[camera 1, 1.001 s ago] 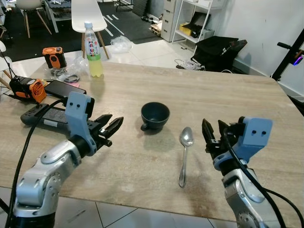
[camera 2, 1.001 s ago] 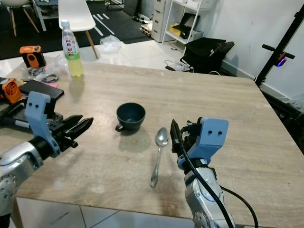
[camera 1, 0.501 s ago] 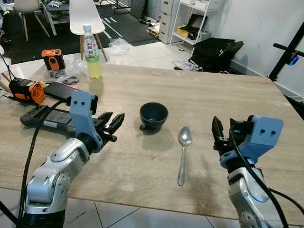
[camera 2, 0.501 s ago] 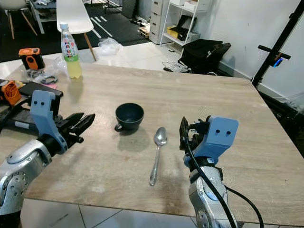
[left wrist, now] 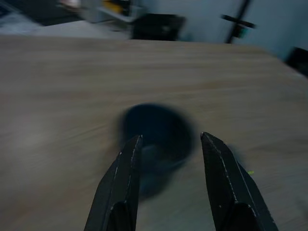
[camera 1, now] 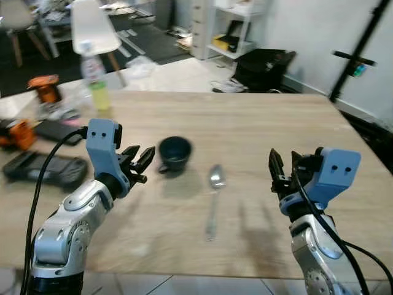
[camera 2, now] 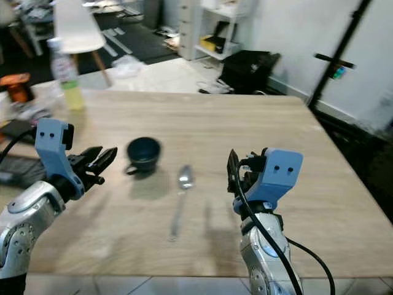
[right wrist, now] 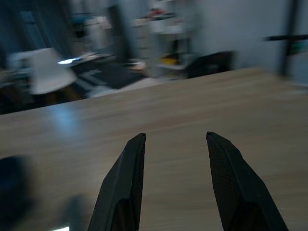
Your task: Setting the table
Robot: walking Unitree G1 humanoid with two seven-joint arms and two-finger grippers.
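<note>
A dark blue cup (camera 1: 174, 152) stands near the middle of the wooden table (camera 1: 258, 129), its handle toward the front left. A metal spoon (camera 1: 214, 198) lies just right of the cup, bowl end away from me. My left gripper (camera 1: 139, 161) hovers open a short way left of the cup, fingers pointing at it; the left wrist view has the cup (left wrist: 159, 134) blurred between the fingers. My right gripper (camera 1: 282, 174) is raised open over the table right of the spoon, holding nothing.
A bottle of yellow drink (camera 1: 97, 83), an orange tool (camera 1: 44, 90) and a black controller (camera 1: 43, 169) sit on the table's left part. A white chair (camera 1: 93, 31) stands beyond the table. Shelves (camera 1: 230, 27) and a black bag (camera 1: 263, 69) are behind.
The whole view has shifted left and blurred, so the camera has turned right. My left gripper is slightly closer to the cup. Cup and spoon lie where they were.
</note>
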